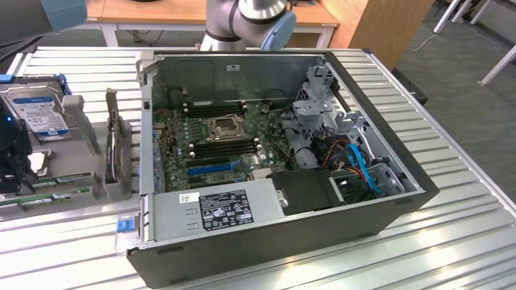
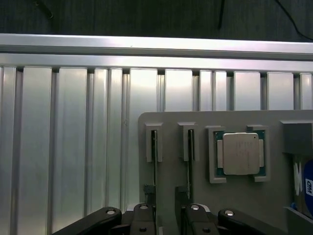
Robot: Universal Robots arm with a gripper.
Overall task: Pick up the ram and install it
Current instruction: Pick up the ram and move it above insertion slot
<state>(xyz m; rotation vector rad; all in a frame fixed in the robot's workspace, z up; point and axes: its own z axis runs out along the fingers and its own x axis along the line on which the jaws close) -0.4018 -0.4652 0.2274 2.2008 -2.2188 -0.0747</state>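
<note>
Two ram sticks stand on edge in narrow slots of a grey holder (image 2: pixel 171 127), one (image 2: pixel 154 156) beside the other (image 2: pixel 190 156). In the exterior view they are thin green strips (image 1: pixel 58 179) at the holder's near end, at that view's far left. My gripper (image 2: pixel 166 208) hangs open just above their near ends, with one black finger (image 2: pixel 144 215) over each stick and nothing held. The dark gripper (image 1: pixel 18 169) also shows at the left edge of the exterior view. The open computer case (image 1: pixel 403 181) lies in the middle, with black memory slots (image 1: pixel 226 145) on its motherboard.
The holder also carries a processor chip (image 2: pixel 239 153), a blue-labelled hard drive (image 1: pixel 36 112) and an upright card (image 1: pixel 113 136). Inside the case are a processor socket (image 1: pixel 222 127), a power supply (image 1: pixel 217 208) and blue cables (image 1: pixel 363 166). The table is ribbed aluminium (image 1: pixel 451 241).
</note>
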